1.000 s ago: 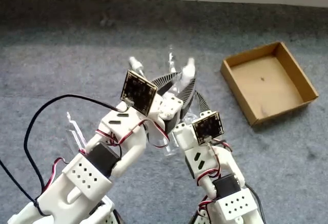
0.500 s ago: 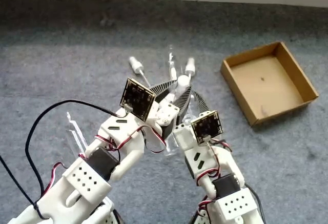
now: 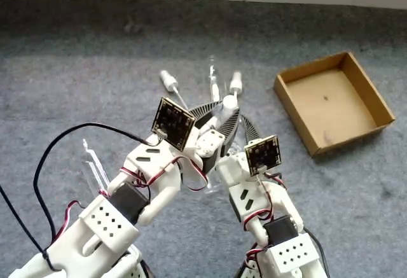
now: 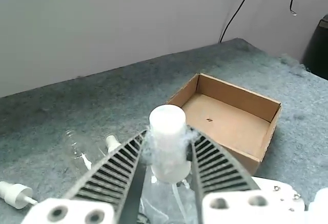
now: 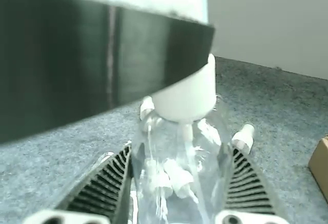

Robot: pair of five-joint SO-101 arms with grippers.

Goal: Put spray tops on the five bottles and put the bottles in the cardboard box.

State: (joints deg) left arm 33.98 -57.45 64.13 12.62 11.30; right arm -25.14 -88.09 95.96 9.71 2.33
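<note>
My left gripper [image 4: 167,149] is shut on a white spray top [image 4: 167,131], holding it upright on the neck of a clear bottle [image 4: 163,196]. My right gripper [image 5: 179,183] is shut on that clear bottle [image 5: 179,167], with the spray top [image 5: 188,93] sitting at its mouth. In the high view the two grippers meet mid-table, left gripper [image 3: 224,109] over right gripper [image 3: 234,139], with the spray top [image 3: 229,102] between them. The open cardboard box [image 3: 332,100] lies to the right with nothing in it.
Loose spray tops [image 3: 169,79] [image 3: 235,83] and a clear bottle [image 3: 213,77] lie on the grey carpet just beyond the grippers. Another clear bottle [image 3: 91,161] lies at the left, beside the left arm. A black cable [image 3: 44,157] loops near it.
My left gripper has lowered the spray top onto the bottle held by the right gripper. The right wrist shifted slightly.
</note>
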